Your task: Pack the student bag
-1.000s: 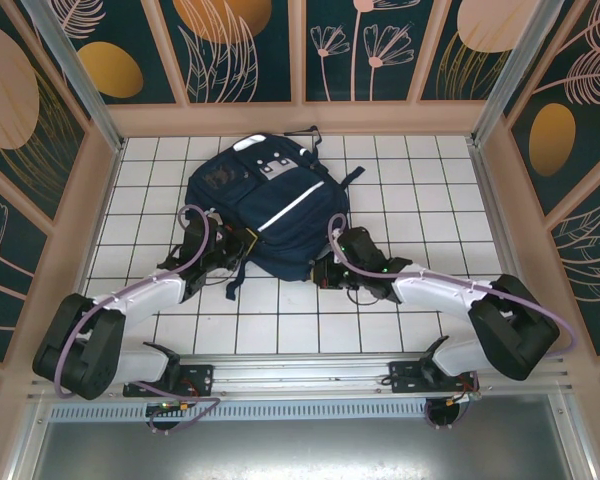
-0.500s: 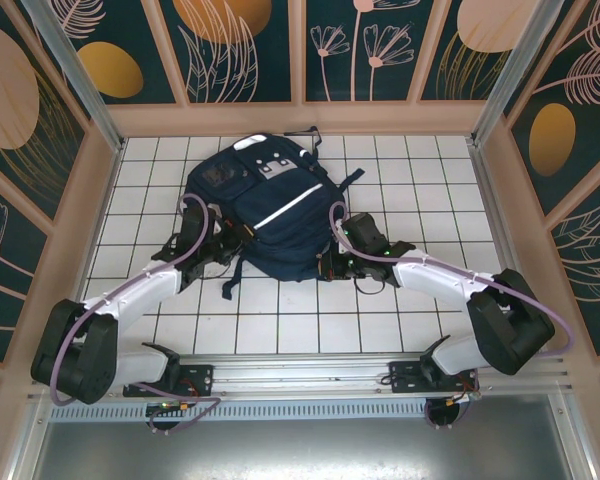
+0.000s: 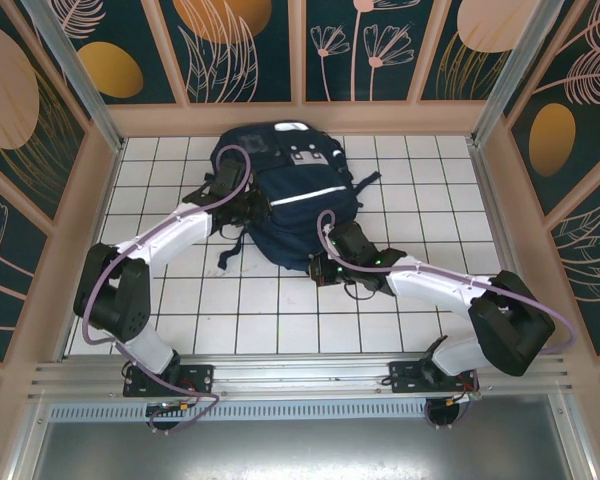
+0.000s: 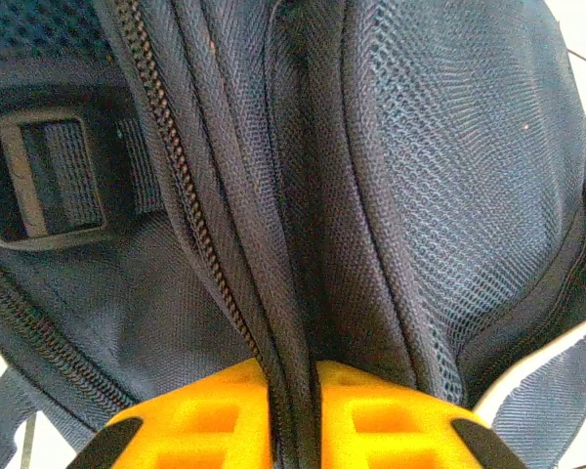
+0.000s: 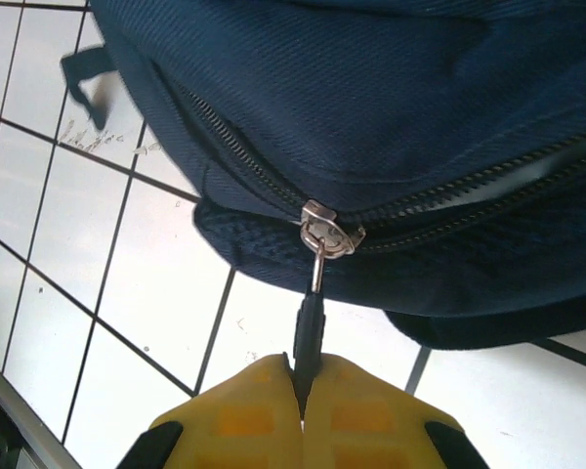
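The student bag point(image 3: 298, 205), a large navy backpack with a white stripe, lies on the white tiled table toward the back. My left gripper point(image 3: 246, 207) sits at the bag's left side, and its yellow fingers point(image 4: 200, 420) pinch a fold of navy fabric point(image 4: 291, 293) beside a zipper track. My right gripper point(image 3: 326, 264) is at the bag's near edge. In the right wrist view my right gripper point(image 5: 304, 379) is shut on the black zipper pull point(image 5: 309, 332), which hangs from the metal slider point(image 5: 328, 234).
A loose dark strap point(image 3: 232, 255) trails from the bag onto the tiles at the left. Dark patterned walls point(image 3: 300, 118) close in the table at the back and on both sides. Bare tiles point(image 3: 280, 320) lie between the bag and the arm bases.
The bag has slid toward the back wall and turned a little. My left arm has reached farther back along the bag's left side. The right gripper keeps its hold at the near edge.
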`<state>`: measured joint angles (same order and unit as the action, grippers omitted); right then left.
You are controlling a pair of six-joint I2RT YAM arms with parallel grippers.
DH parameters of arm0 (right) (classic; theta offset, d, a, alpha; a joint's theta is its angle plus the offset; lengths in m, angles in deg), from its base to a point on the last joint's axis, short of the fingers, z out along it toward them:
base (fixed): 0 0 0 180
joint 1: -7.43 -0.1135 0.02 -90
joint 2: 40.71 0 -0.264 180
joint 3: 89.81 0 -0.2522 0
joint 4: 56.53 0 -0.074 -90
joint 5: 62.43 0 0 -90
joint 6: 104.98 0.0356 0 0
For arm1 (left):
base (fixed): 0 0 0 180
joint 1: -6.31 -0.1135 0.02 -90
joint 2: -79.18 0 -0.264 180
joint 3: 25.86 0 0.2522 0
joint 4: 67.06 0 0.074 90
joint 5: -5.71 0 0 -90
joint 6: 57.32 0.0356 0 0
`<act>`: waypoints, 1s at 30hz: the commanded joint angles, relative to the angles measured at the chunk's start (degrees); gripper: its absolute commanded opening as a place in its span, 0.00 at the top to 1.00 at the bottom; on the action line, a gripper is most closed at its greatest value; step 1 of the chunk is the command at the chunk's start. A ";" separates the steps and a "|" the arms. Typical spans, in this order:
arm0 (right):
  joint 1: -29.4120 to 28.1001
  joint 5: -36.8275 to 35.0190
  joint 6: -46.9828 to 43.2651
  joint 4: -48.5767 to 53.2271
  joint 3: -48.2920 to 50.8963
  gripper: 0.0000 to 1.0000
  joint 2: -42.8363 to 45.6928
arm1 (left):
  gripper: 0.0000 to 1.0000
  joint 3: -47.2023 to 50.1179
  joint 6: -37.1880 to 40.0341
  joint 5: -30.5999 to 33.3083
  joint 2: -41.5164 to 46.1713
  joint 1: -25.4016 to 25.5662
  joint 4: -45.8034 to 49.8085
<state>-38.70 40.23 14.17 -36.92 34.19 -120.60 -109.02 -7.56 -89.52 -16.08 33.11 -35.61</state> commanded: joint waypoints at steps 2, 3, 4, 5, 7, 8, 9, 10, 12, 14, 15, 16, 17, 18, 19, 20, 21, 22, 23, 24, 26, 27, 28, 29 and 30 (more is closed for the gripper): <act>-3.53 3.48 1.74 -0.33 -1.45 1.00 -0.76 | 0.62 -4.55 4.92 6.20 -0.53 1.06 -0.80; -3.52 2.80 2.17 -0.41 -1.83 1.00 -1.31 | 0.59 -3.79 4.48 6.79 0.35 0.99 -0.89; -3.44 2.14 2.51 -0.68 -2.28 1.00 -1.65 | 0.57 -2.47 3.55 6.91 1.49 0.76 -1.53; -3.44 1.85 2.96 -1.18 -2.56 1.00 -2.07 | 0.52 -0.21 1.84 6.17 3.12 0.27 -2.75; -3.11 2.21 3.84 -2.44 -2.88 1.00 -2.56 | 0.46 4.92 -1.95 2.52 6.30 -1.05 -5.53; -2.94 2.48 4.27 -3.04 -3.08 1.00 -2.82 | 0.46 7.97 -3.80 0.03 8.17 -1.76 -7.19; -2.77 2.68 4.70 -3.51 -3.26 1.00 -3.00 | 0.46 11.43 -5.90 -1.97 10.02 -2.21 -8.87; -2.59 2.92 4.90 -3.94 -3.37 1.00 -3.11 | 0.46 14.10 -7.61 -3.48 12.04 -2.38 -10.41; -2.40 3.54 5.72 -5.19 -3.29 1.00 -3.25 | 0.46 21.18 -12.53 -7.55 16.36 -2.37 -15.13; -2.08 4.00 6.38 -6.05 -3.14 1.00 -3.24 | 0.46 27.62 -18.70 -11.42 19.95 -2.34 -21.11; -1.91 4.42 6.74 -6.51 -3.18 1.00 -3.29 | 0.46 30.69 -21.45 -12.10 21.72 -2.04 -23.90; -1.74 4.91 7.00 -7.07 -3.10 1.00 -3.40 | 0.45 33.21 -23.56 -12.45 23.01 -1.74 -26.17; -1.61 5.53 7.42 -7.61 -2.95 1.00 -3.42 | 0.44 35.61 -25.72 -13.10 24.02 -1.53 -28.64; -1.51 6.07 7.78 -8.26 -2.77 1.00 -3.59 | 0.42 37.22 -27.32 -13.65 24.54 -1.21 -31.49; -1.53 6.52 8.01 -8.71 -2.59 1.00 -3.73 | 0.41 38.36 -28.39 -13.86 24.60 -0.87 -33.23; -1.51 6.87 8.24 -9.14 -2.49 1.00 -3.88 | 0.40 39.08 -29.36 -13.92 24.26 -0.48 -35.18; -1.51 7.24 8.45 -9.54 -2.34 1.00 -3.98 | 0.39 39.26 -29.87 -13.89 23.65 -0.16 -36.54; -1.51 7.37 8.62 -9.88 -2.15 1.00 -4.10 | 0.38 39.26 -30.21 -13.63 22.92 0.07 -37.19; -1.51 7.46 8.88 -10.04 -1.98 1.00 -3.99 | 0.37 39.39 -30.69 -13.43 22.18 0.26 -38.27; -1.51 7.33 9.02 -10.07 -1.78 1.00 -3.95 | 0.37 39.53 -31.36 -13.48 21.17 0.50 -39.58; -1.51 7.20 9.04 -9.98 -1.62 1.00 -3.57 | 0.37 39.61 -32.58 -13.78 19.10 0.69 -41.43; -1.55 7.20 9.08 -9.91 -1.62 1.00 -3.36 | 0.37 39.70 -33.02 -13.84 18.09 0.91 -42.52; -1.51 7.11 9.09 -9.67 -1.61 1.00 -3.14 | 0.37 39.49 -33.23 -13.54 17.00 1.12 -43.08; -1.51 6.96 9.00 -9.39 -1.62 1.00 -2.91 | 0.38 39.37 -33.67 -13.42 15.94 1.30 -43.68; -1.51 6.86 8.92 -9.26 -1.62 1.00 -2.67 | 0.39 39.33 -33.99 -13.59 14.98 1.47 -44.54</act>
<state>-40.19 45.13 22.93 -43.46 32.95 -124.38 -69.81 -38.71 -102.33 1.01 34.01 -74.45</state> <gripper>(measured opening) 0.050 0.615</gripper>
